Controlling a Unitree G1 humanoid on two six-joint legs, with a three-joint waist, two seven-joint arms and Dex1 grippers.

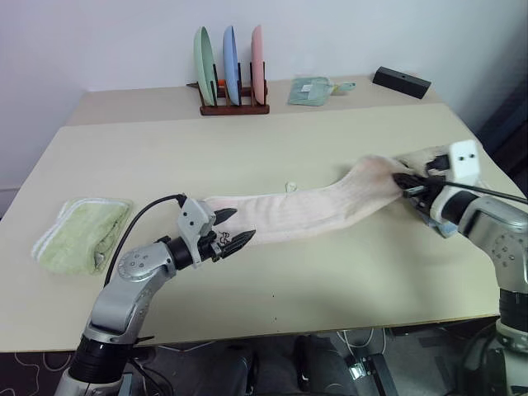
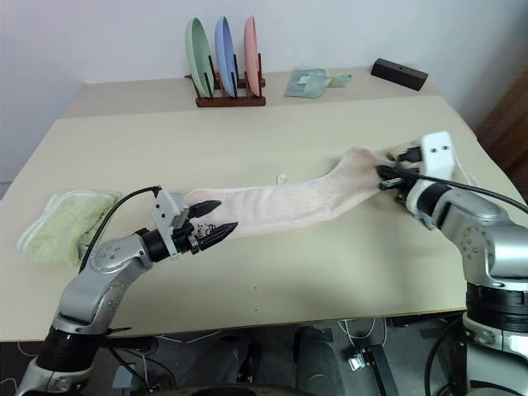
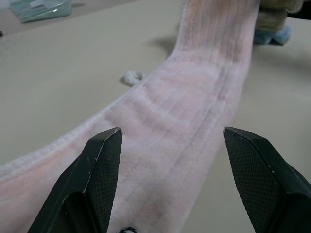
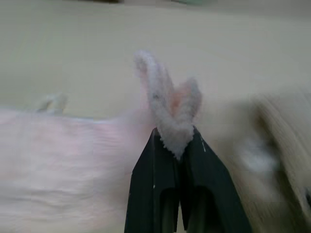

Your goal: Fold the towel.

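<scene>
While right gripper (image 4: 176,141) pinches the fluffy pink terry towel (image 1: 313,208); left gripper (image 1: 234,228) gapes empty.

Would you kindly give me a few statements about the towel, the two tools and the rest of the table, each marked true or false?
1. The right tool is shut on an edge of the pink towel. True.
2. The left tool is clamped shut on the towel. False: its fingers stand apart over the towel's near end.
3. The green towel lies folded near the table's left edge. True.
4. The plate rack holds a single plate. False: three plates stand upright in it.
5. The pink towel is already folded in half. False: it lies stretched out long between the two tools.
</scene>
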